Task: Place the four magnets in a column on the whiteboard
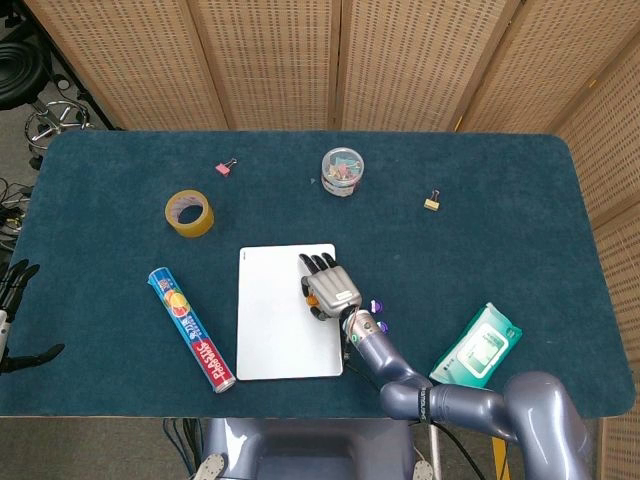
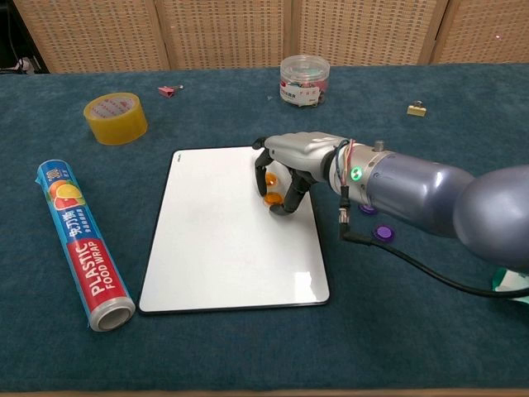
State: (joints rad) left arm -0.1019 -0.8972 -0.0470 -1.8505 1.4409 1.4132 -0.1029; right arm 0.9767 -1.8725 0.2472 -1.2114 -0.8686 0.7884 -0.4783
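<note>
The white rectangular whiteboard (image 2: 223, 240) is seen flat on the dark blue felt-covered table (image 2: 413, 331). The right hand (image 2: 289, 165) is arched over the board's upper right part, fingers curled downward, fingertips (image 2: 281, 208) at the board surface. 2 small orange disc magnets (image 2: 271, 198) are made out under the palm, 1 above the other; both are partly hidden by the fingers, so it cannot be told whether either is pinched. 2 small purple disc magnets (image 2: 381, 233) lie on the felt just right of the board, 1 partly covered by the forearm. In the head view, the left hand (image 1: 12, 300) is cut off at the left edge; it is open and empty.
</note>
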